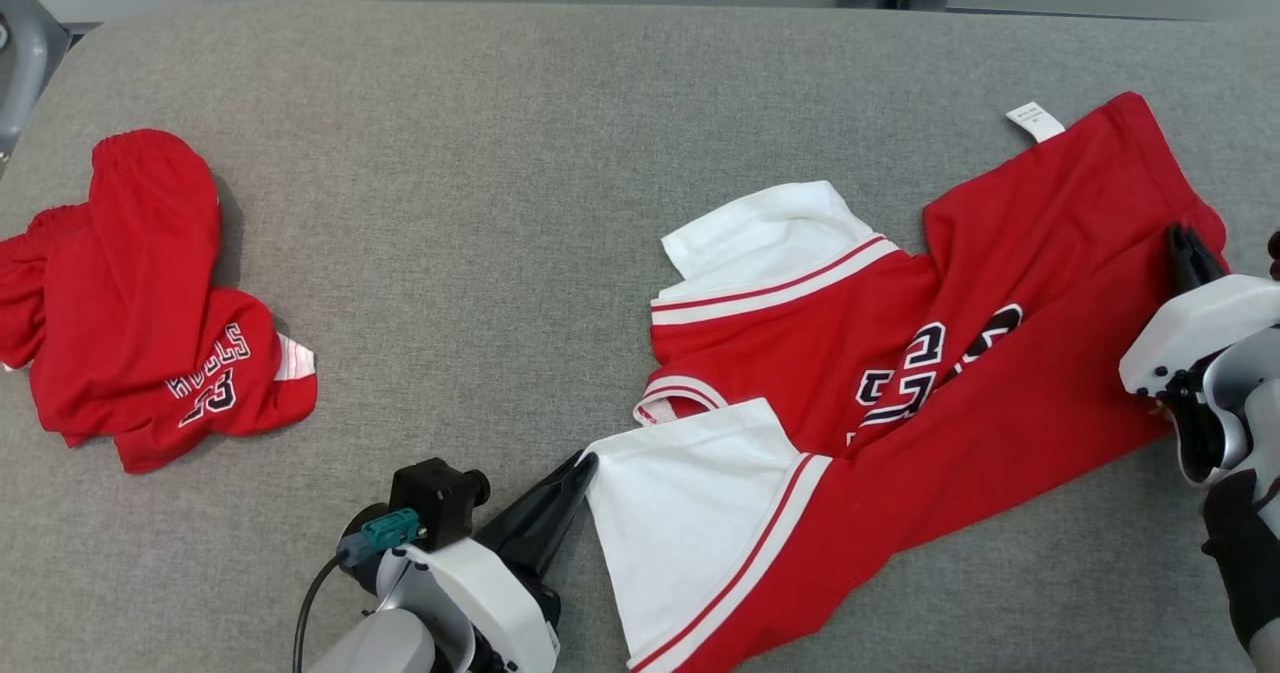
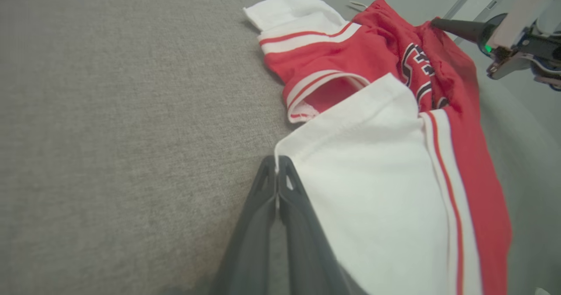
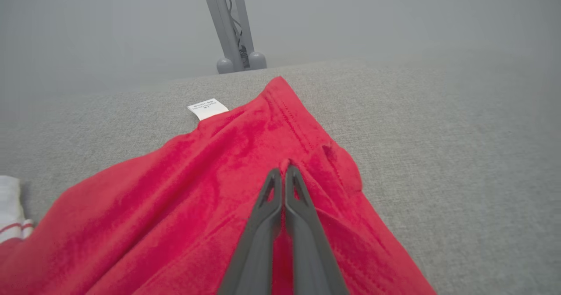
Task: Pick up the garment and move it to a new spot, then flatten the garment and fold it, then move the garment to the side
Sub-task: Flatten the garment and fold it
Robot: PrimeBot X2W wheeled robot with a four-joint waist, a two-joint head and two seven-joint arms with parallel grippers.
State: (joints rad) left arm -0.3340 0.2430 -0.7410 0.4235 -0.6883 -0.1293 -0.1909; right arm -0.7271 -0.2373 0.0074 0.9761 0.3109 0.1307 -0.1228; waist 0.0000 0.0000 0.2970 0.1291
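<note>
The left pincer (image 1: 590, 463) had its two fingers pressed together on the corner of a white sleeve (image 1: 690, 523), pinching the cloth right at the tips. In the left wrist view this pincer (image 2: 277, 165) held the thin white edge, and the sleeve (image 2: 363, 198) spread away from it to the right. The right pincer (image 1: 1187, 245) was also closed, and in its own wrist view the pincer (image 3: 284, 172) held a small fold of red cloth near the hem.

Between the two pincers lay the garment (image 1: 1000, 403), one red jersey with dark numbers, stretched loosely on the grey bench (image 1: 450, 203) and wrinkled in the middle. It had two white sleeves. The second sleeve (image 1: 770, 228) lay beyond the left pincer, further up the bench and not touched by either pincer. One white label (image 1: 1035, 121) stuck out from the red edge beyond the right pincer's tips, to their left in the right wrist view.

There were two garments on the bench. The second garment (image 1: 140, 333), also red with lettering, lay crumpled well apart from the left pincer, on the side away from the jersey.
</note>
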